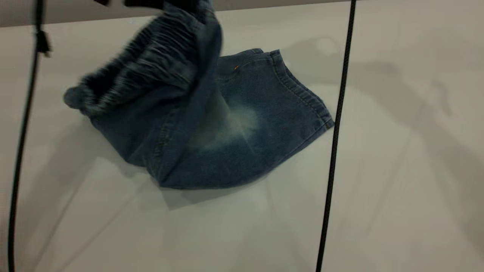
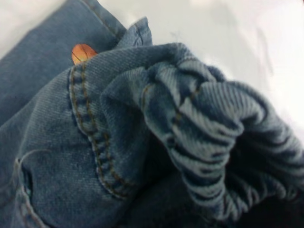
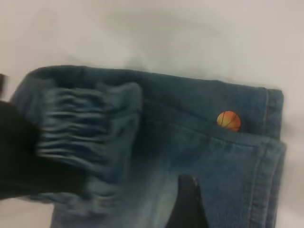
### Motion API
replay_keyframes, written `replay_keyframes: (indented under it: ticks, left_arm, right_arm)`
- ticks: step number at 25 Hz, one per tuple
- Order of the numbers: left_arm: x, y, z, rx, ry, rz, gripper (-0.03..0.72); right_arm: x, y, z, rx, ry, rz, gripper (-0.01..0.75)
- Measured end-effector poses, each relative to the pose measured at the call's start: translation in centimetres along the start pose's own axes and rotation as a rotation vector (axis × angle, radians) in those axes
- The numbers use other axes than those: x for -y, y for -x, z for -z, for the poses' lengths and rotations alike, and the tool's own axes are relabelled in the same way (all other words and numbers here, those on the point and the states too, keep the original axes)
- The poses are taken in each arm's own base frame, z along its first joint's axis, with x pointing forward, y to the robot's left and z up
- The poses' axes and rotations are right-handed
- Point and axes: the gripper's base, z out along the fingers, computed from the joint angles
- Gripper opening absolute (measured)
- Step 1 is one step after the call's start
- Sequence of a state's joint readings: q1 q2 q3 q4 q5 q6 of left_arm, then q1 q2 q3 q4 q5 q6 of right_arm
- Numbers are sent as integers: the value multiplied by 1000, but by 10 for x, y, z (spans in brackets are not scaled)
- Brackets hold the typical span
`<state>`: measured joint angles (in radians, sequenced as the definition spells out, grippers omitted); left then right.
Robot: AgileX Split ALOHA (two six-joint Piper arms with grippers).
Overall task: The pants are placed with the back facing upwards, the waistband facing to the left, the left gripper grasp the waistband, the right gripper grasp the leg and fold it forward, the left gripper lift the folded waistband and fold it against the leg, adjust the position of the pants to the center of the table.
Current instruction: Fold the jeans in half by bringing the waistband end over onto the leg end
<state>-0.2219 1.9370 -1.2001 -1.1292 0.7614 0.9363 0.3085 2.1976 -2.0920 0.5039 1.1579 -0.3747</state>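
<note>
Denim pants lie folded lengthwise on the table, a little toward nine o'clock of its middle in the exterior view, with the stitched leg hem pointing to about three o'clock. Uppermost is the leg with its pale faded oval, flat on the surface. From the ten o'clock end the waistband rises off the table, its ruffled elastic bunched and hanging in a blurred arc that runs from eight o'clock up to twelve o'clock, where it meets a dark shape at the picture's top edge: the left gripper, mostly out of sight there. In the left wrist view the gathered band fills the near field, crumpled close against the camera, so the cloth appears clamped in that claw, though the jaws themselves are hidden. A small orange basketball print peeks from between the folded layers near the hem.

The right gripper shows only as one dark fingertip in its own wrist view, hanging above the folded leg; whether it is spread or closed I cannot tell. Two black cables hang down across the exterior view, one at either side of the pants.
</note>
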Motion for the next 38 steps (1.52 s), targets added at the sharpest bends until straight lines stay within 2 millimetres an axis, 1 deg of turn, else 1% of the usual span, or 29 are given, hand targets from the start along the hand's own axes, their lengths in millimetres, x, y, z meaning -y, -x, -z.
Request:
replay_keyframes:
  ticks: [3,6,11,14,19,22,24,26,30,33,35,38]
  left_arm:
    - [-10,2,-31,-48,-16,4,78]
    - [-24,0,-59,-89,-22,19,78]
    - [-44,0,-93,-124,-28,34,78]
    - [-49,4,-103,-131,-44,29,78]
    - [-42,21,-99,-104,-72,-11,78]
    - [-40,28,-97,-99,-66,-49,99]
    - [-39,34,-95,-81,-62,-62,141]
    - [-39,37,-93,-71,-61,-67,201]
    - [-38,46,-90,-58,-46,-115,358]
    - [-35,53,-88,-33,-48,-173,455]
    - [-34,59,-84,-15,-47,-187,497]
    - [-32,77,-65,39,-46,-183,525]
  right_arm:
    - [-1,0,1,-1,1,2,479]
    - [0,0,1,-3,-1,3,479]
    - [-1,-2,1,-21,6,3,479]
    - [-2,-4,1,-43,15,3,479]
    - [-1,-6,1,-63,8,7,479]
    - [0,-6,4,-69,-20,-2,479]
    - [-1,-6,8,-66,-33,-1,479]
    - [-2,-5,13,-60,-44,8,479]
    - [-2,-5,20,-60,-88,23,479]
    - [-1,-5,20,-61,-96,9,479]
    - [0,-5,20,-63,-102,7,479]
    - [1,-5,21,-66,-116,-15,479]
